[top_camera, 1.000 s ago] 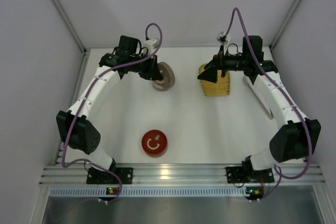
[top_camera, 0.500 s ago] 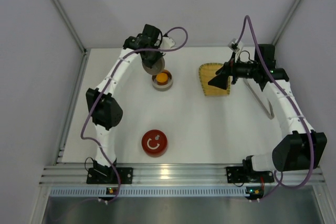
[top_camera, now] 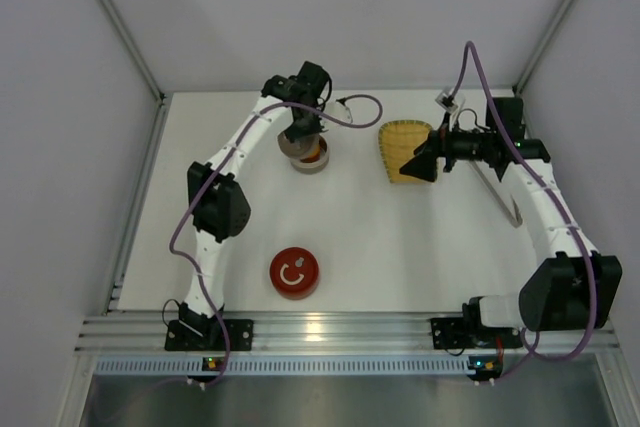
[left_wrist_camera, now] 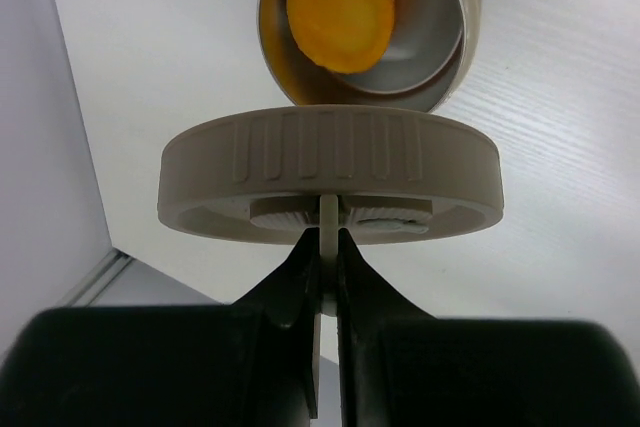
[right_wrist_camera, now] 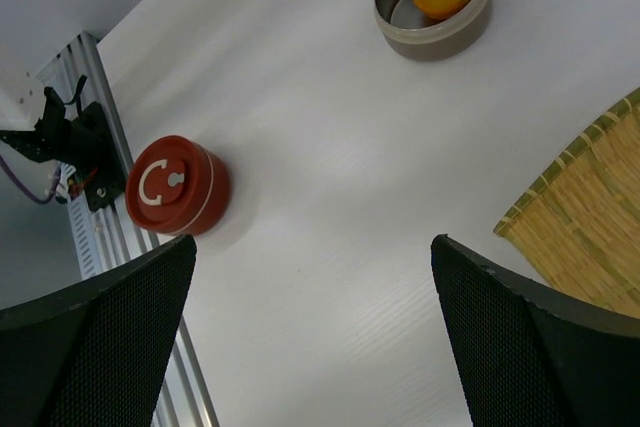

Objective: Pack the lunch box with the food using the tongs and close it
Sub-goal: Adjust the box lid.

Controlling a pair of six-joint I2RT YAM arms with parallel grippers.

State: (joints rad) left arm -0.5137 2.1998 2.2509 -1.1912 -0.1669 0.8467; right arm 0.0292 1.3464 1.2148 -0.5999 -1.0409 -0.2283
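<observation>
A beige round lunch box tin [left_wrist_camera: 440, 42] stands open at the back of the table, with an orange-yellow food piece [left_wrist_camera: 340, 9] inside. My left gripper [left_wrist_camera: 328, 237] is shut on the thin upright tab of the tin's beige lid [left_wrist_camera: 330, 162] and holds it tilted just above the tin's back left rim. From above, the lid [top_camera: 295, 150] half covers the tin [top_camera: 318, 161]. My right gripper [right_wrist_camera: 312, 247] hangs open and empty over the woven yellow tray [top_camera: 400, 137]. The silver tongs [top_camera: 508, 209] lie by the right wall, partly under the right arm.
A red round tin [top_camera: 294, 273] with its lid on sits near the front centre, also in the right wrist view as the red tin [right_wrist_camera: 178, 185]. White walls close in the table on the left, back and right. An aluminium rail runs along the near edge.
The left arm has lowered the lid toward the tin and now holds it close over the tin. The right gripper has shifted slightly over the tray and stays open.
</observation>
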